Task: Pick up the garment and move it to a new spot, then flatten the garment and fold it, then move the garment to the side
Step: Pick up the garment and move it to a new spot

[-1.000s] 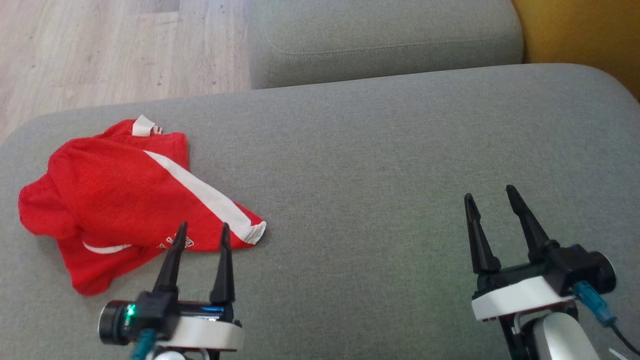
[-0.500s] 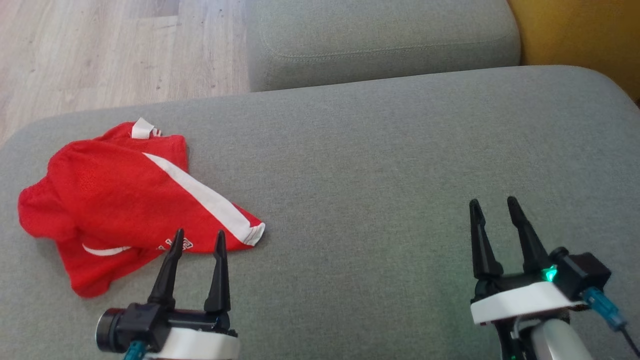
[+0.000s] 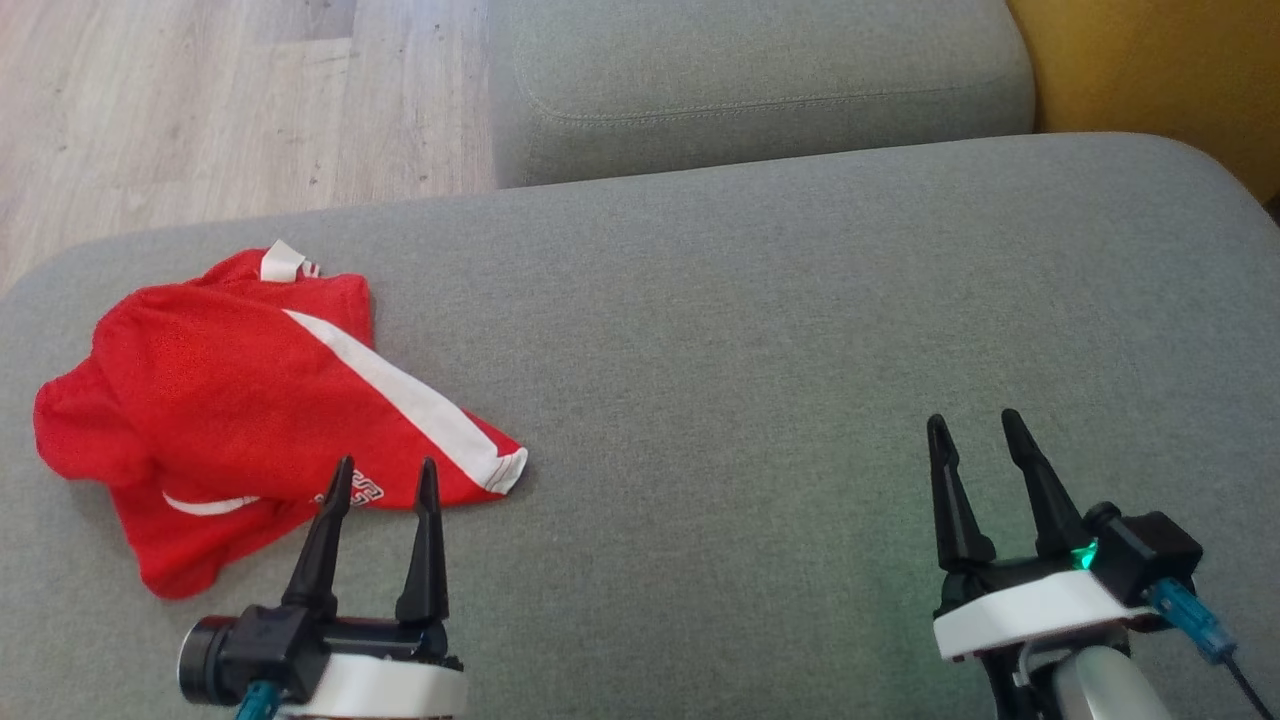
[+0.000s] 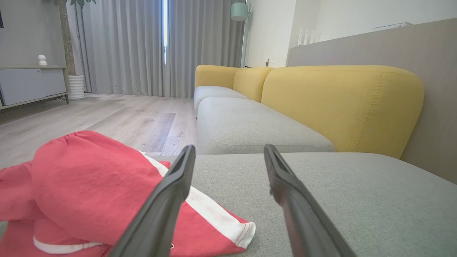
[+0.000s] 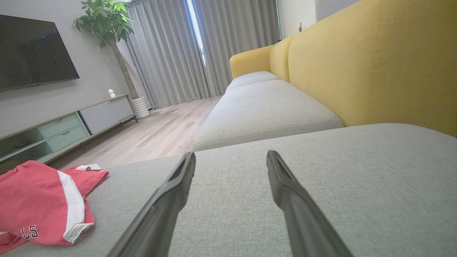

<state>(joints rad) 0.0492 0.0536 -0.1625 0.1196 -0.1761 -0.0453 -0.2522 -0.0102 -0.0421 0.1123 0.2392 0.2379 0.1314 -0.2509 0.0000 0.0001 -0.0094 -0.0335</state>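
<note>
Head view, crumpled red garment (image 3: 240,400), woven grey cushion (image 3: 760,330)

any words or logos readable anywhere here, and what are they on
"LLS": white outlined letters on the red garment, near its lower edge in the right wrist view; the start of the word is hidden by a fold.
The same print in the head view: too blurred to read.
White tag at the garment's far edge: no legible text.
</note>
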